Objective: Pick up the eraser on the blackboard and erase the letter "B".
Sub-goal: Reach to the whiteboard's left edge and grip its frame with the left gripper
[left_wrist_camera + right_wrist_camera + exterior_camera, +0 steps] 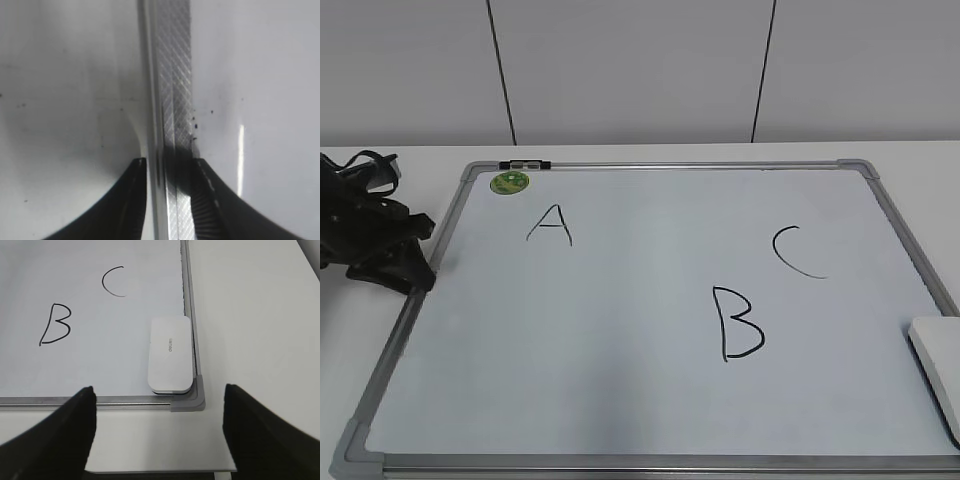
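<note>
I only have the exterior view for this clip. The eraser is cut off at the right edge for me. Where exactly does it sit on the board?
Observer: The right wrist view shows the eraser whole, lying flat in a corner of the blackboard, its long side along the frame.

Reviewer: Is the right gripper anywhere near it?

Observer: The right gripper is open, off the board's edge, apart from the eraser.

Reviewer: I see the left arm at the board's left edge. What is it doing?

Observer: The left gripper is closed on the blackboard's metal frame, one finger on each side.

Reviewer: Is the letter "B" intact?

Observer: Yes, the letter "B" shows complete strokes, with no smears around it.
</note>
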### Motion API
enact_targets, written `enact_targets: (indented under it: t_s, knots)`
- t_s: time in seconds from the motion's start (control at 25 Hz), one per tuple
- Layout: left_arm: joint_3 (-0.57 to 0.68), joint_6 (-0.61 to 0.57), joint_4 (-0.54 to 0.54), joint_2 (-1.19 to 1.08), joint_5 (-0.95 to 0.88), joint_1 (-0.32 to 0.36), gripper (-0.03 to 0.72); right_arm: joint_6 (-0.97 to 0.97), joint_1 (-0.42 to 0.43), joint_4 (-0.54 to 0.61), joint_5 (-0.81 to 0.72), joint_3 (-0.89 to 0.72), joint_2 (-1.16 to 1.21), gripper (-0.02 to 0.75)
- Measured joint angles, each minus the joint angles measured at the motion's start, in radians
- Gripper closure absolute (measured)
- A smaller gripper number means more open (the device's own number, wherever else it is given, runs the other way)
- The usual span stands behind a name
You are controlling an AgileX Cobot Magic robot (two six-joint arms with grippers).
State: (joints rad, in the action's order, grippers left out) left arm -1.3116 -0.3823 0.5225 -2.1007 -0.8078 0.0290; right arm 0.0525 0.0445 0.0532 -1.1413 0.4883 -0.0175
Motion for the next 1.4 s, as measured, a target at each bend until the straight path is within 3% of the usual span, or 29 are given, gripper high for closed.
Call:
enact_targets:
  t_s: [0.16, 0.24, 0.8, 1.4]
  knots:
    - [-0.008, 0.000, 0.005, -0.002, -0.012, 0.002, 0.619, 0.000, 0.000, 0.000, 0.000, 0.000, 0.000, 0.151]
    - [-0.008, 0.000, 0.006, -0.002, -0.014, 0.003, 0.649, 0.000, 0.000, 0.000, 0.000, 0.000, 0.000, 0.151]
    - [-0.008, 0.002, 0.008, -0.004, -0.017, 0.006, 0.656, 0.002, 0.000, 0.005, 0.000, 0.022, 0.016, 0.151]
    - [-0.008, 0.002, 0.008, -0.004, -0.021, 0.006, 0.656, 0.022, 0.000, 0.005, 0.179, 0.110, 0.709, 0.151]
